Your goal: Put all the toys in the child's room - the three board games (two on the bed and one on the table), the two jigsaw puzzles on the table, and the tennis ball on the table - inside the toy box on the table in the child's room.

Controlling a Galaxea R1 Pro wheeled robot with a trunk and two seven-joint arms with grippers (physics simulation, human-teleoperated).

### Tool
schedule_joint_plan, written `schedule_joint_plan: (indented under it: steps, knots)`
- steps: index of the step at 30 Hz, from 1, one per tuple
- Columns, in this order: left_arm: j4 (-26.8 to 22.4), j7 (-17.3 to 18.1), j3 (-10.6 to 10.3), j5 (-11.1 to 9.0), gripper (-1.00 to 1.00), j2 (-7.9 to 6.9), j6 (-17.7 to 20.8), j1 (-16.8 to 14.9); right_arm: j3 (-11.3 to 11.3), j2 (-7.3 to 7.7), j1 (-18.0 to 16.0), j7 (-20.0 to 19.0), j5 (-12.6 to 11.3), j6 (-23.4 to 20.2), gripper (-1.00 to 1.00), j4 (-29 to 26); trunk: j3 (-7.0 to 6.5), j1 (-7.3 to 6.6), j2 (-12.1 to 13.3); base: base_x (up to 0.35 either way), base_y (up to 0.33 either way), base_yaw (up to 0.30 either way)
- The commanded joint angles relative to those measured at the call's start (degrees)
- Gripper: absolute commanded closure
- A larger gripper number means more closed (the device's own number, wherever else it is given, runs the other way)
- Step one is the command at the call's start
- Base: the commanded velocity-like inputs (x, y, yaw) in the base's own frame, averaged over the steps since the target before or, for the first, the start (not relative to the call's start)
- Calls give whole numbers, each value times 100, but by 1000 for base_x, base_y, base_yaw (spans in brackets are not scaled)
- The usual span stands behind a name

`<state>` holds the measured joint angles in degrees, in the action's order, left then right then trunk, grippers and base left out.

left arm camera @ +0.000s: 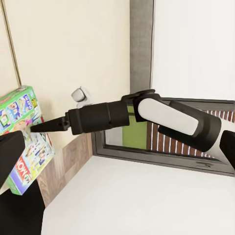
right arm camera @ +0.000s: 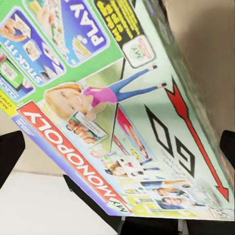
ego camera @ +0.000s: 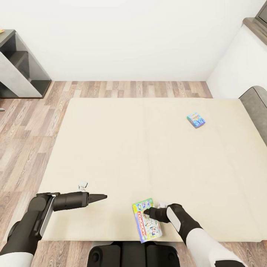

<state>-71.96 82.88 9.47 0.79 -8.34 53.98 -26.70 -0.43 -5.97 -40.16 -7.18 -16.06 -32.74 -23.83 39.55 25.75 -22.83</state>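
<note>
Green Monopoly box lay on the cream bed, directly under the right hand, fingers apart astride it; left hand hovered wide open; blue game lay well beyond.

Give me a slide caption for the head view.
Right claw reaches onto a Monopoly box at the bed's near edge; a second board game lies farther across.

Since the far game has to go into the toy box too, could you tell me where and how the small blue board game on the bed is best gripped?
The small blue board game lies flat on the bed, skewed, far toward the right side. Probably best to come straight down from above and pinch it across its shorter width, fingers on the two long edges. Its flat pose leaves no side face raised for a sideways grip.
</note>
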Motion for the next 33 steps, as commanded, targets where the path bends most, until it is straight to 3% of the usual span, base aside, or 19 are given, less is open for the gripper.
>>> schedule_joint_plan:
  steps: [1,33]
  knots:
    - [-2,27,2,9,-100,-1,60,-2,-7,-7,-3,-16,-8,-29,-100,-8,6,3,-9,0,0,0]
    - [-2,51,18,9,-100,-9,52,-2,-62,-10,-10,-37,-48,-72,-100,-181,6,3,-9,0,0,0]
